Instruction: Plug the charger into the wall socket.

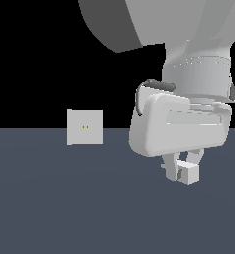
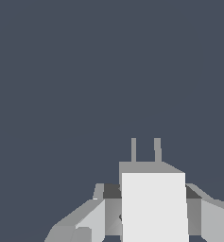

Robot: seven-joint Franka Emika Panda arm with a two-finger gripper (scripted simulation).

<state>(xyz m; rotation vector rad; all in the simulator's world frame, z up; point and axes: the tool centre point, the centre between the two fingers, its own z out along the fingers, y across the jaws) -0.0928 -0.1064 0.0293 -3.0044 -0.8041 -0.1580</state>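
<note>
A: Starting at the exterior view's left, what stands there?

B: The wall socket (image 1: 85, 127), a flat, upright, light grey square plate. It has two tiny yellowish holes at its centre and sits on the dark slate-blue table (image 1: 64, 208), right where that surface meets the black background.

A: And moving across toward the exterior view's right?

B: Bare table first, then the pale grey Franka arm (image 1: 188, 74) coming down from the upper edge. Its bulky white hand hangs above the table, and the gripper (image 1: 184, 171) points downward beneath it.

A: How do the jaws stand?

B: They are pinching the charger (image 1: 190, 173), a small white rectangular block. In the exterior view only its blocky end shows, poking out below the fingers (image 1: 170, 169). It is off the table, well apart from the wall socket and to that plate's right.

A: Does the wrist view add anything?

B: Yes. The charger (image 2: 153, 208) fills the space between the two grey fingers (image 2: 92, 217), one on each flank touching it. Two thin grey prongs (image 2: 145, 150) stick out side by side from its far end, against plain dark table (image 2: 85, 71). The wall socket does not appear in that view.
</note>
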